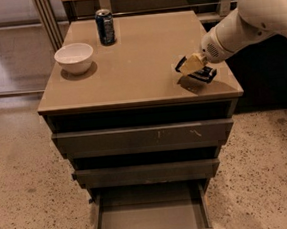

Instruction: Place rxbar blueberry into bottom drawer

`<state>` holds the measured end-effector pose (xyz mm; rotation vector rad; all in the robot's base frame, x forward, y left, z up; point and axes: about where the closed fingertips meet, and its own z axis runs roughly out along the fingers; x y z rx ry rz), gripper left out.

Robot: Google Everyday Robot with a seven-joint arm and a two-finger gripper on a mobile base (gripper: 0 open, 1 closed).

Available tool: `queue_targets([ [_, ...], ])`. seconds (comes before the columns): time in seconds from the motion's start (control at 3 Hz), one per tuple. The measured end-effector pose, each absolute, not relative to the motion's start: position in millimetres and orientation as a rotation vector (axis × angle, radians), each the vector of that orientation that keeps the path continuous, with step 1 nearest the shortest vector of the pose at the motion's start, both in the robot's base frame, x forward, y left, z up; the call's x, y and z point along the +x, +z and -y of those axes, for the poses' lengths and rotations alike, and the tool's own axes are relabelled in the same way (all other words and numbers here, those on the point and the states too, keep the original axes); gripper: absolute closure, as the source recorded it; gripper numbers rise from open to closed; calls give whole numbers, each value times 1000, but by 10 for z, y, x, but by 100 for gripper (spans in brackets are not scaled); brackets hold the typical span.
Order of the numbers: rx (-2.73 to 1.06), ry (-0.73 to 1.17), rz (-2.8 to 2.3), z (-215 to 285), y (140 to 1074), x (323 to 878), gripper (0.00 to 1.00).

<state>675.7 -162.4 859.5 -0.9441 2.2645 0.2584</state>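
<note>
The rxbar blueberry (206, 74), a small dark flat bar, is at the right front part of the cabinet top. My gripper (191, 65), with tan fingers at the end of the white arm coming in from the right, is shut on the bar and holds it just above the top, with a shadow under it. The bottom drawer (152, 219) is pulled open below, at the bottom of the view, and its grey floor is bare. The gripper is well above the drawer and to its right.
A white bowl (74, 57) stands at the left of the cabinet top (139, 61). A blue drink can (105, 26) stands at the back. The two upper drawers (143, 136) are slightly ajar. Speckled floor surrounds the cabinet.
</note>
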Motion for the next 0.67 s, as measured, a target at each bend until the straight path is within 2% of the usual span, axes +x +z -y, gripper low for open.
queue_targets([
  [0.33, -1149, 267, -2211, 1699, 8829, 6386, 100],
  [0.67, -1178, 269, -2208, 1680, 8796, 6359, 100],
])
